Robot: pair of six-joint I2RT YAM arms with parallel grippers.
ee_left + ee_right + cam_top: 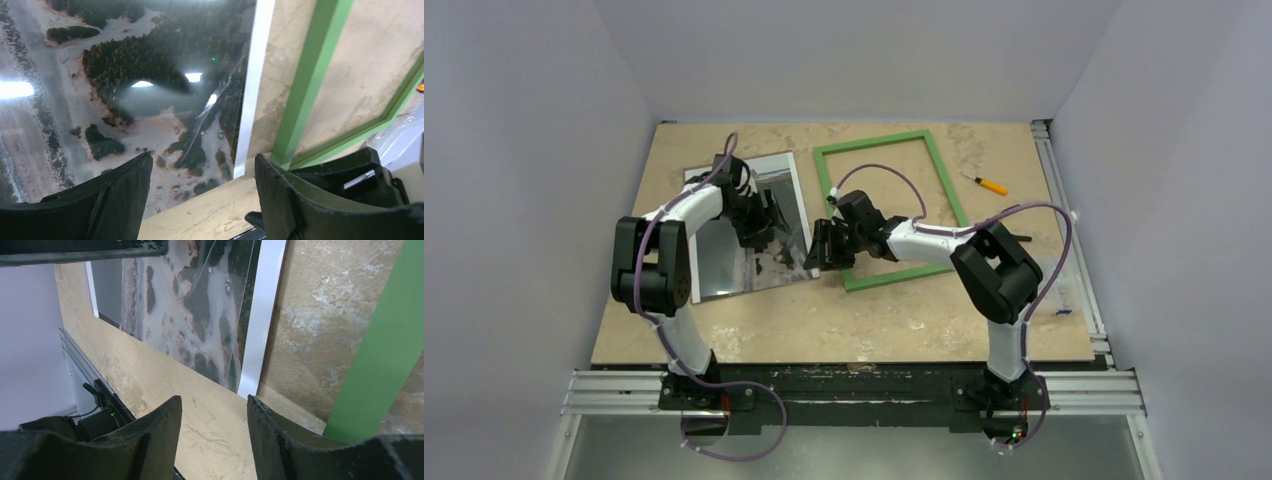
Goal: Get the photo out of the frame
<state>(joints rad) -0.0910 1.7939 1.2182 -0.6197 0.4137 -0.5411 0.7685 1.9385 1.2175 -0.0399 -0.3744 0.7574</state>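
Observation:
The photo (716,262), a grey and dark landscape print with a white margin, lies flat on the table left of the frame. It also shows in the left wrist view (125,90) and the right wrist view (195,300). The green frame (874,142) lies flat beside it, bare table showing inside; it shows in both wrist views (310,75) (385,350). My left gripper (769,225) (202,165) is open and empty over the photo's near right corner. My right gripper (819,255) (214,407) is open and empty above bare table just off that corner.
An orange-handled tool (986,183) lies right of the frame. A metal rail (1064,200) runs along the table's right edge. White walls close in the table on three sides. The right gripper's body (360,175) sits close beside my left fingers.

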